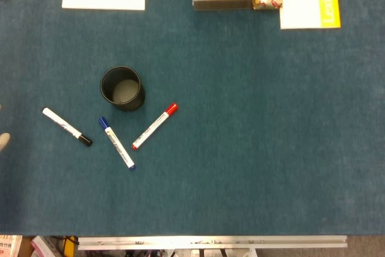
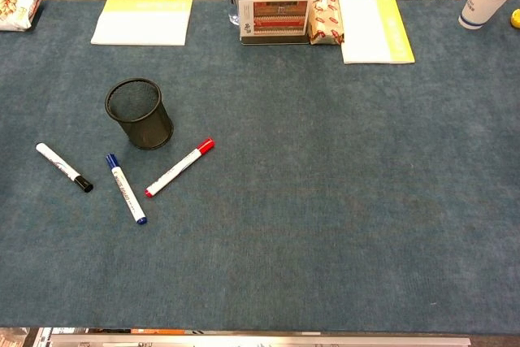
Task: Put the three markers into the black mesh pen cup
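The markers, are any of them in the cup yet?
Not yet. The black mesh pen cup looks empty. The black marker, blue marker and red marker all lie on the table. Nothing is held; only a pale sliver shows at the head view's left edge. All three remain.

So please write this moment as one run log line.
pen cup: upright, empty | black, blue, red marker: on table, outside cup | hands: not visible

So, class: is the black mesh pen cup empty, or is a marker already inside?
Empty. The head view looks straight down into the pen cup and shows only its bare bottom; all three markers lie on the table beside it.
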You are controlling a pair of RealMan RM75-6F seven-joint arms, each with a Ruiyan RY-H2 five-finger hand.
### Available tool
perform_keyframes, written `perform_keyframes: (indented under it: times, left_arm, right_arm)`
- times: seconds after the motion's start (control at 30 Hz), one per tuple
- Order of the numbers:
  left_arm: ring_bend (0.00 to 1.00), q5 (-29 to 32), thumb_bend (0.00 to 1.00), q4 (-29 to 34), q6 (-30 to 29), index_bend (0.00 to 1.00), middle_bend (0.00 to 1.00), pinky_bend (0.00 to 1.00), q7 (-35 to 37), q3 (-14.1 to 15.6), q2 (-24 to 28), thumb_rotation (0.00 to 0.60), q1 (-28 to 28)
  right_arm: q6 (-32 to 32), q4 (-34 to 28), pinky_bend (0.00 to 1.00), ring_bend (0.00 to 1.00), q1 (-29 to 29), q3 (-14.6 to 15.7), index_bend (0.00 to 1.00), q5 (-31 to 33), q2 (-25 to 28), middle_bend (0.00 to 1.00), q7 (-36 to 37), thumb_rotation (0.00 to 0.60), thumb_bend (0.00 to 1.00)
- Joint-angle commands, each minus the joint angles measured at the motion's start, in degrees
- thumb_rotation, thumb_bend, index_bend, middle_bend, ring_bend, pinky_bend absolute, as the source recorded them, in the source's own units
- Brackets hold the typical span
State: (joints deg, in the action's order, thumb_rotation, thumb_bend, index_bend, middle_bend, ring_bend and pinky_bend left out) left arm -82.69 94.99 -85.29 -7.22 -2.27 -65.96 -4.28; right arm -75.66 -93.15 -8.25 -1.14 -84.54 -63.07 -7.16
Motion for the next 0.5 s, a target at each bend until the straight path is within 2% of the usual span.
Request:
perform_keyframes:
  times: [0.03,0.23,0.33,0.5]
  left_arm:
    - [0.3,-0.8,0.01,1.9,0.5,0.32,0.29,0.51,0.3,0.8,0.9,0.6,0.2]
    - [0.12,-1.7,0.01,3.8,1.2,0.35,0.13,0.27,-1.1,1.9,1.4,0.6,0.4]
    - [0.03,-2.6,0.01,3.8,1.7,0.38,0.05,0.18,-1.2,2.7,1.1,0.6,0.3]
    - [0.0,-3.0,0.01,3.1,4.1,0.39,0.0,0.09,-0.6,3.8,0.3,0.6,-0.3]
  right_arm:
    - [-0.3,-0.1,0.41,0.11,0.0,0.0,0.07,-0.2,-0.1,0.13,-0.1,0.6,0.0]
    - [-0.9,0.0,0.41,0.11,0.0,-0.3,0.08,-0.5,-0.1,0.14,0.5,0.6,0.0]
    - [-0.9,0.1,0.41,0.11,0.0,-0.4,0.08,-0.3,0.1,0.15,0.8,0.6,0.0]
    - [-1.7,-0.5,0.41,0.11,0.2,-0.4,0.08,-0.7,0.3,0.15,0.8,0.6,0.0]
